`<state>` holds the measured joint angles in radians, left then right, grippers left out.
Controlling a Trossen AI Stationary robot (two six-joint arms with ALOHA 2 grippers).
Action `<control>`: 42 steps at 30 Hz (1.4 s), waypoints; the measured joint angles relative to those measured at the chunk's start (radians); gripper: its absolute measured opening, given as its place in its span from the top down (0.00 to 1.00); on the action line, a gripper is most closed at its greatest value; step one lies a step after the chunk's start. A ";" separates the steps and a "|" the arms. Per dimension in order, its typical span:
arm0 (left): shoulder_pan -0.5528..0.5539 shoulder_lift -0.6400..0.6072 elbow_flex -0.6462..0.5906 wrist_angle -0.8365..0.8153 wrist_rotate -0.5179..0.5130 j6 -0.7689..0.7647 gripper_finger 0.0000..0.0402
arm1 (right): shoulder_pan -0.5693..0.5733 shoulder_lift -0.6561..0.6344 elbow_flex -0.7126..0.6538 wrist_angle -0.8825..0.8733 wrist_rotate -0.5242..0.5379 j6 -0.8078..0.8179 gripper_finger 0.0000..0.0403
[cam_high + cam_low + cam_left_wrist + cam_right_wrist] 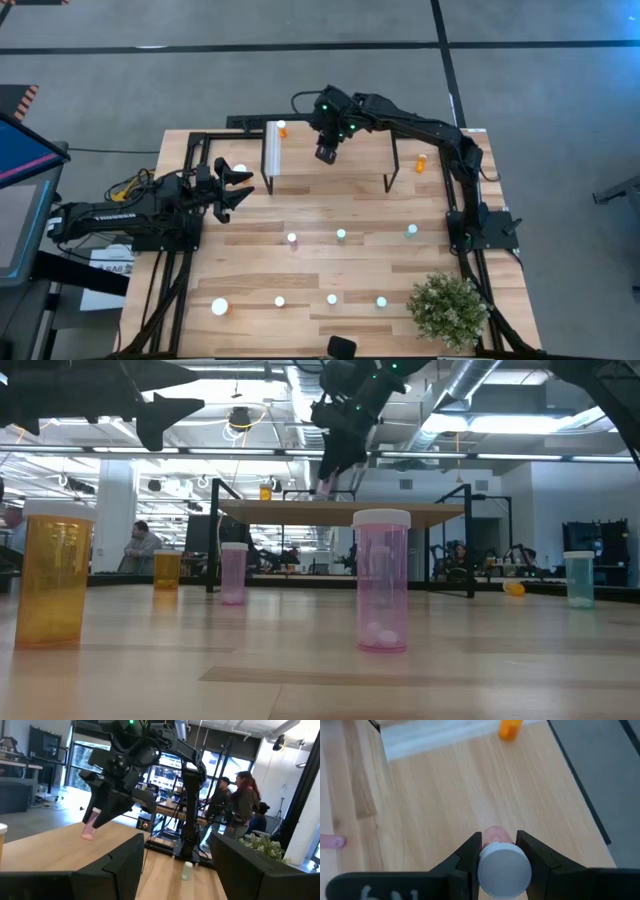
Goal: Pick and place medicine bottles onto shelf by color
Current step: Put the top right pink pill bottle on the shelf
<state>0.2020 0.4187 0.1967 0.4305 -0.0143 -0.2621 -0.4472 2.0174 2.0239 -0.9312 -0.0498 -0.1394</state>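
The right end effector point(499, 851) grips a pink bottle point(502, 865) by its white cap, over the shelf point(330, 150). 1 orange bottle point(282, 128) stands on the shelf. The left end effector point(240, 188) hangs open and empty above the table point(300, 270).

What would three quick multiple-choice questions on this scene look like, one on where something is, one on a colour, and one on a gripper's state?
1. Where is the right gripper?
A. Over the shelf
B. Beside the potted plant
C. At the table's near edge

2. What colour is the bottle already standing on the shelf near its white ribbed strip?
A. Teal
B. Orange
C. Pink

3. What is the left gripper doing?
A. Clamping a bottle
B. Open and empty
C. Pressing on the shelf

Answers: 1 A, the high view shows it above the shelf top. 2 B, the orange bottle shows there. 3 B, its fingers stand apart with nothing between them, while the right one grips a pink bottle.
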 joint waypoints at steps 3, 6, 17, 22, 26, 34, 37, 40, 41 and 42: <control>0.000 0.000 0.000 0.000 0.000 0.003 0.47 | -0.014 -0.001 0.000 -0.040 0.000 -0.004 0.69; 0.000 0.000 0.000 0.000 0.000 0.000 0.47 | -0.029 -0.001 -0.001 -0.073 0.001 -0.004 0.69; 0.000 0.000 0.000 -0.008 0.000 -0.002 0.47 | -0.050 -0.001 -0.001 -0.135 0.034 -0.015 0.66; 0.000 0.000 0.000 -0.011 0.000 -0.007 0.47 | -0.054 -0.001 -0.001 -0.151 0.033 0.005 0.59; 0.000 0.000 0.000 -0.020 0.001 -0.017 0.47 | -0.054 0.000 -0.001 -0.176 0.032 0.006 0.55; 0.000 0.000 0.000 -0.024 0.002 -0.026 0.47 | -0.052 0.000 -0.001 -0.176 0.029 0.007 0.55; 0.000 0.000 0.000 -0.024 0.003 -0.026 0.47 | -0.053 0.000 -0.001 -0.181 0.029 0.007 0.55; 0.000 0.000 0.000 -0.027 0.004 -0.026 0.47 | -0.053 0.000 -0.001 -0.186 0.029 0.008 0.53; 0.000 0.000 0.000 -0.033 0.006 -0.026 0.47 | -0.053 -0.001 -0.001 -0.186 0.029 0.008 0.53; 0.000 0.000 0.000 -0.039 0.009 -0.026 0.47 | -0.053 -0.002 -0.001 -0.187 0.029 0.008 0.52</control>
<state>0.2016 0.4187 0.1967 0.3917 -0.0050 -0.2886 -0.5003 2.0152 2.0232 -1.1179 -0.0208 -0.1318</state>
